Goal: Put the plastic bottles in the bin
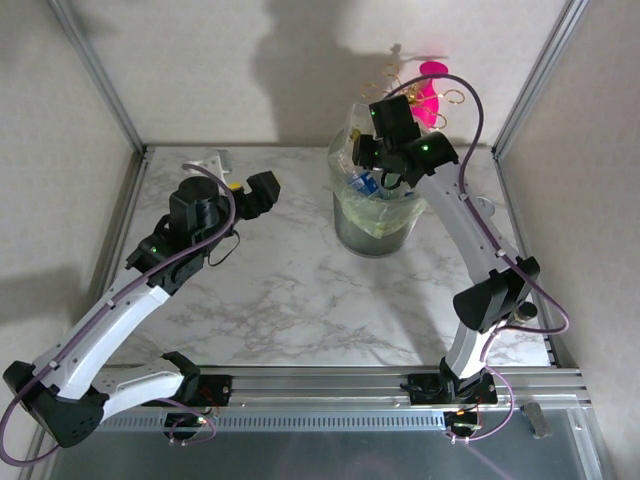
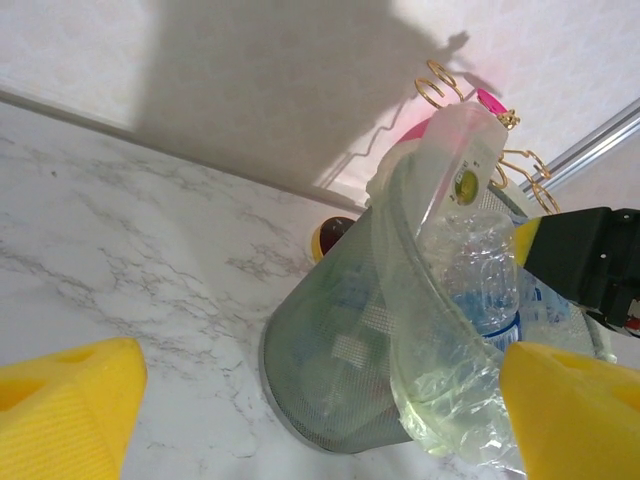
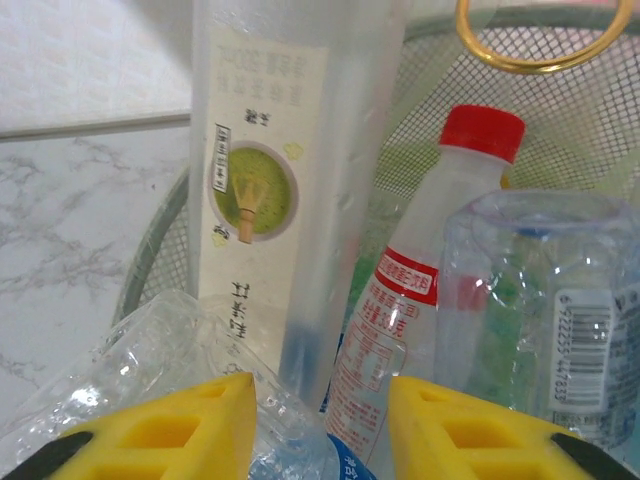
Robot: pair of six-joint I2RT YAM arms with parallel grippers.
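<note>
The right pincer [image 3: 320,392] is seen poised in the mouth of the bin [image 1: 375,238], its yellow pads [image 3: 170,435] part shut with a crushed clear bottle held between them. The crushed bottle [image 3: 140,345] is partly hidden by the pad on the left of the wrist view. Just beyond the pads, a tall clear bottle with a green tea label [image 3: 265,190] stands upright. A red-capped bottle [image 3: 405,300] leans beside it, and a clear bottle with a barcode label [image 3: 545,300] is seen further right. From above, the bin is shown at the back of the marble counter [image 1: 290,290], just in front of a pink-and-gold ornament [image 1: 432,85]. The left pincer [image 1: 262,192] is poised over the counter, well apart from the bin, its jaws wide and empty. The step in hand is judged to be the dropping of a bottle into the bin, with the release still to be made. A straight upward lift is called for after the release, so that the liner bag [image 2: 440,400], the tall bottle and the ornament are not snagged.
</note>
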